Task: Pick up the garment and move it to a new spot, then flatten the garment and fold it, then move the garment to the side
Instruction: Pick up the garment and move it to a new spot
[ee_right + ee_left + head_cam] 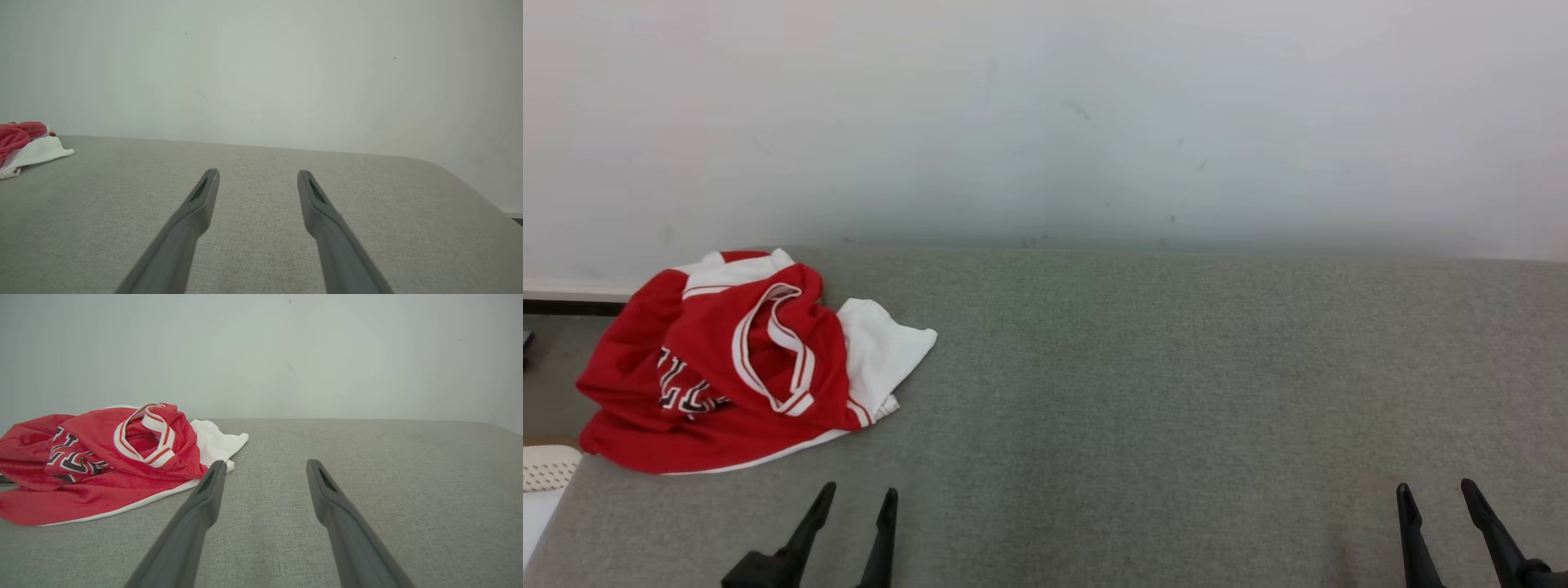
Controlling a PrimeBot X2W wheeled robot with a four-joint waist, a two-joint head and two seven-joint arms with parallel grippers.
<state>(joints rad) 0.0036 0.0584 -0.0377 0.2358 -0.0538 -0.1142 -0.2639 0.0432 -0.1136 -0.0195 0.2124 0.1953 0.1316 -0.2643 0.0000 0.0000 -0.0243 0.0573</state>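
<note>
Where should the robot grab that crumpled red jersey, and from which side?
Probably the white-trimmed neckline of the jersey: it stands proud of the heap as a ridge. Come down from the near side with the open left gripper, which is closest.

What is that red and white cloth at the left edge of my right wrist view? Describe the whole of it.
Observer: It is a crumpled red garment with white trim, and black and white lettering shows on it.
Operator: Tell me where the other arm is.
Observer: The left gripper is on the near side of the garment, open and apart from it.
Operator: Give me something to aim at on the cloth.
Observer: A striped collar band loops on top of the heap, its opening facing up.
</note>
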